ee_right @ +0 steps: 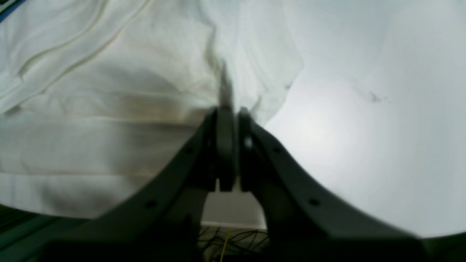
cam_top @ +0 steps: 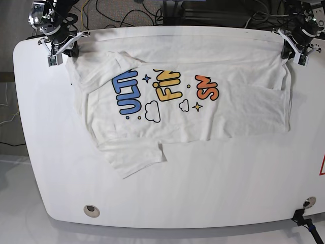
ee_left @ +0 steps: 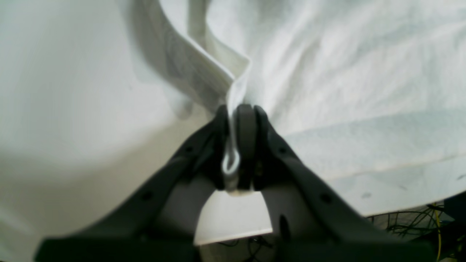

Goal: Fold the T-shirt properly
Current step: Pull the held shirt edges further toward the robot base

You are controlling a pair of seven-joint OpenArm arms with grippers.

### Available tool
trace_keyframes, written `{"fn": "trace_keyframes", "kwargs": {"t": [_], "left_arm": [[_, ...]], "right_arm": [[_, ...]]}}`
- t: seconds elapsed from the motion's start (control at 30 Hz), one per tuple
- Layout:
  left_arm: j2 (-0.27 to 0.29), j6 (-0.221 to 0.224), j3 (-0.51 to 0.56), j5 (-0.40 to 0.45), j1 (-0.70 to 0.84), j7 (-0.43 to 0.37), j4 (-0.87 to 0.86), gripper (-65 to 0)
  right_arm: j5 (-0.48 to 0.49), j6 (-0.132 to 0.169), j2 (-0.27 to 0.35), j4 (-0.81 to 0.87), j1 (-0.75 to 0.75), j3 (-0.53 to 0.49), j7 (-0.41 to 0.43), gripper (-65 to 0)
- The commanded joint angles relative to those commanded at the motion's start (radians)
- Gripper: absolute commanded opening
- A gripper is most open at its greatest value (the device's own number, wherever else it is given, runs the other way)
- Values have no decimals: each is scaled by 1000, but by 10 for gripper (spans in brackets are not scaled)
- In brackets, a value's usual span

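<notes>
On white table (cam_top: 213,178), creased cotton T-shirt (cam_top: 183,109)

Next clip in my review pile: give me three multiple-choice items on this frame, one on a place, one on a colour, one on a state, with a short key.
1. Where are the two grippers in the base view?
A. At the table's far corners
B. At the near edge
C. Over the middle of the print

2. What colour is the middle word of the print?
A. Green
B. Yellow
C. Purple

3. What is the left gripper doing?
A. Open above the cloth
B. Shut on nothing
C. Shut on cloth

Key: 1 A, the left gripper and right gripper sit at the far corners of the table. 2 B, the T-shirt shows blue, yellow, then orange lettering. 3 C, the left wrist view shows a fold of white cloth pinched between the jaws.
</notes>
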Motion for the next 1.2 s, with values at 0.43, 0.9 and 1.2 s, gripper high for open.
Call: {"fn": "trace_keyframes", "kwargs": {"t": [0.43,0.9,1.2], "left_arm": [[-25,0,-5,0,-48,64,61,-298],[-26,0,-98,0,-198,157,221,-298],[14,6,-44,6,-420,163,117,-299]], "right_arm": [[-2,2,-29,49,2,5,0,-432],[0,3,-12,153,64,64,-2,-421],[-9,32,-14,64,384,49,-149,-421]]}}
